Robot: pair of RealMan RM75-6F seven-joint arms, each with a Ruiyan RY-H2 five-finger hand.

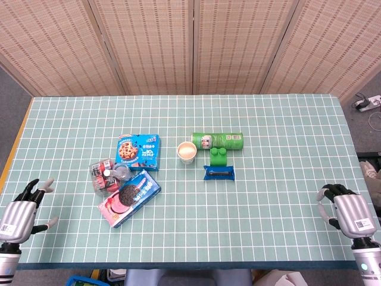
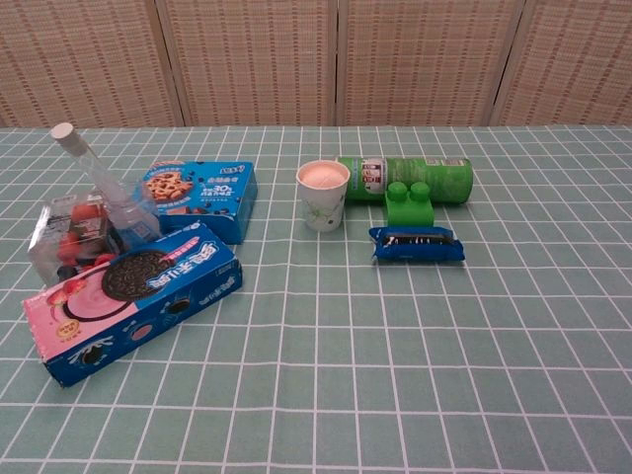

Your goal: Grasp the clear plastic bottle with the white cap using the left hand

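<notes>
The clear plastic bottle [image 2: 107,190] with a white cap [image 2: 63,130] stands tilted among the snack boxes at the table's left; in the head view the bottle [image 1: 116,172] shows from above, beside the packet of red sweets. My left hand [image 1: 24,202] hovers at the front left corner, fingers spread, holding nothing, well left of the bottle. My right hand [image 1: 348,205] hovers at the front right corner with fingers curled, nothing in it. The chest view shows neither hand.
A blue cookie box [image 1: 138,151], a pink-and-blue cookie box [image 1: 130,189] and a clear packet of red sweets [image 2: 69,232] crowd around the bottle. A paper cup [image 1: 187,152], green can [image 1: 218,141], green block [image 1: 216,157] and blue packet [image 1: 219,173] lie mid-table.
</notes>
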